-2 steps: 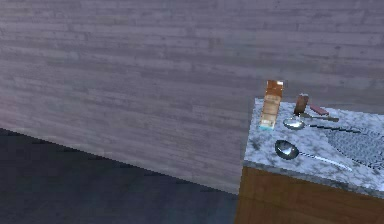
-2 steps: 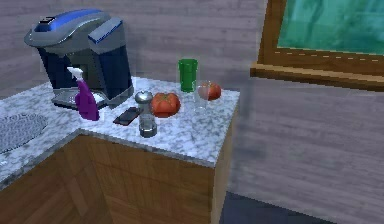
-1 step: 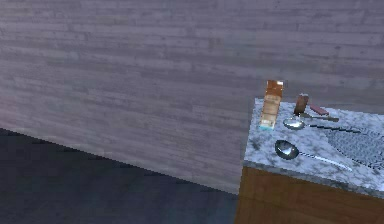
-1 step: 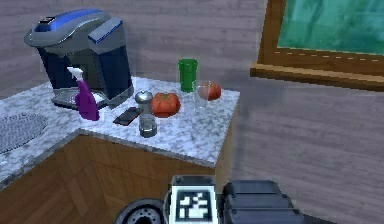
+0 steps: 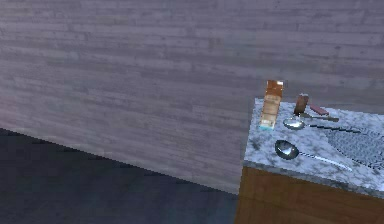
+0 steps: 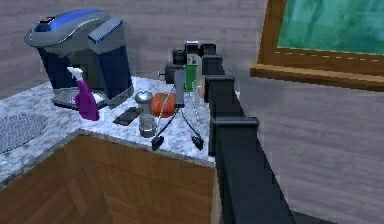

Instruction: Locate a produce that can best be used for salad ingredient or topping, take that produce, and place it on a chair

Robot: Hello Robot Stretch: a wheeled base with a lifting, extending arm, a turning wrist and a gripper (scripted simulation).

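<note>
Beside counter (image 5: 258,145) edge, dark floor (image 5: 90,185)

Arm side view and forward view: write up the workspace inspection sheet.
Surface: grey speckled stone countertop on wood cabinets.
Job's things: red-orange round tomato on the countertop, by the shaker.
Clutter: coffee machine, purple spray bottle, shaker, spoons.
Jaws: at the far end of the arm, on the near side of the tomato; cannot tell whether they hold anything.
Cables: nothing seen.
Surroundings: wood-plank wall, window, dark floor.
</note>
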